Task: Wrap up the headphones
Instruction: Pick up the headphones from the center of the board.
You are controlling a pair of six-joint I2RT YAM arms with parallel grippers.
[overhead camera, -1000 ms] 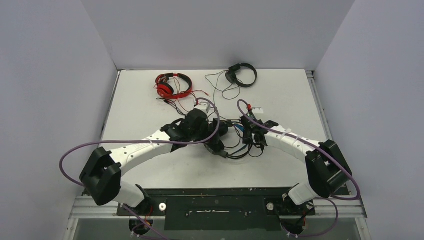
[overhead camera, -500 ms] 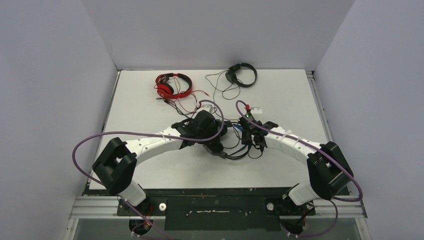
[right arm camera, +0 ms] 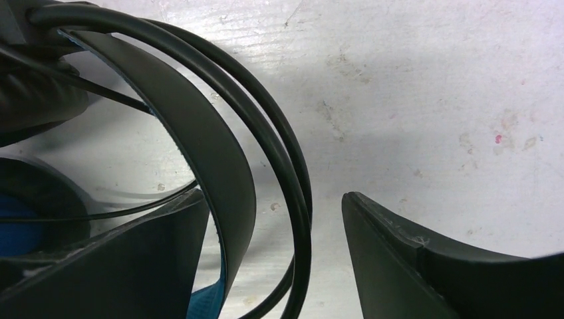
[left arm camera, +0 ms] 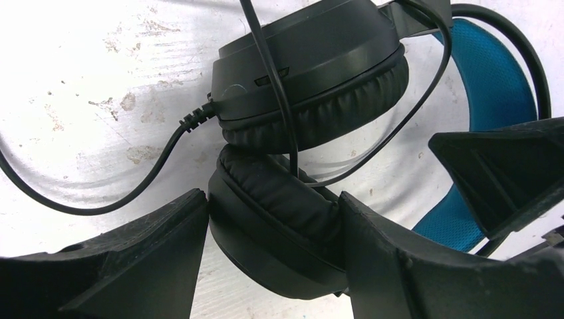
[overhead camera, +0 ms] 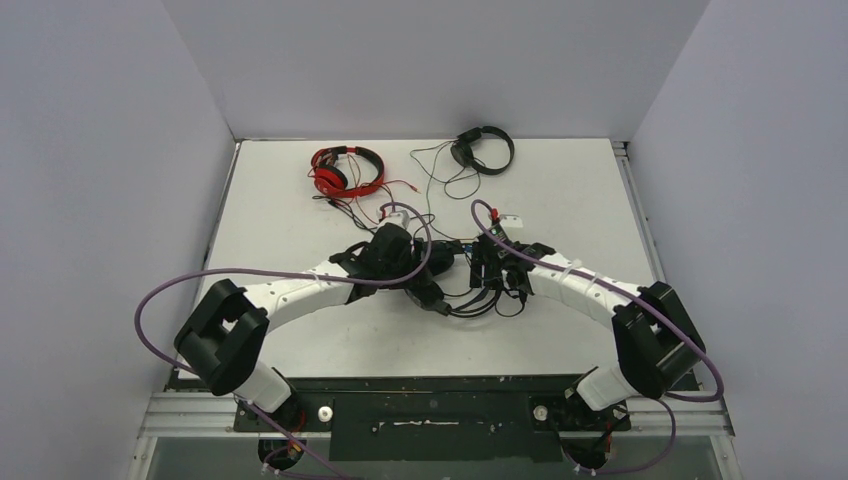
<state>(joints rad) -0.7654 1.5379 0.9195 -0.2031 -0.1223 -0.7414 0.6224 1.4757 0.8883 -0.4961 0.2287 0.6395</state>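
1. Headphones (left arm camera: 312, 66) with the blue band lie mid-table; our left gripper (left arm camera: 273, 199) clamps one ear cup (left arm camera: 279, 232), our right gripper (right arm camera: 274, 199) gapes around the headband (right arm camera: 219, 146).
2. Pulling now, we could snag the loose cable (left arm camera: 120, 193).

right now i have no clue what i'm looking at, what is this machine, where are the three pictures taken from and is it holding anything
These are two robot arms bolted side by side at the near edge of a white table, each ending in a two-finger hand. The wide picture comes from a fixed camera above and behind them. The two close-ups come from a camera on each wrist.

Three sets lie on the table: red headphones and all-black headphones at the far side, and blue-banded headphones in the middle, where the arms meet.

The left hand is closed on both sides of one ear cup of that middle pair. The right hand is open, straddling the headband and a loop of cable, gripping nothing.
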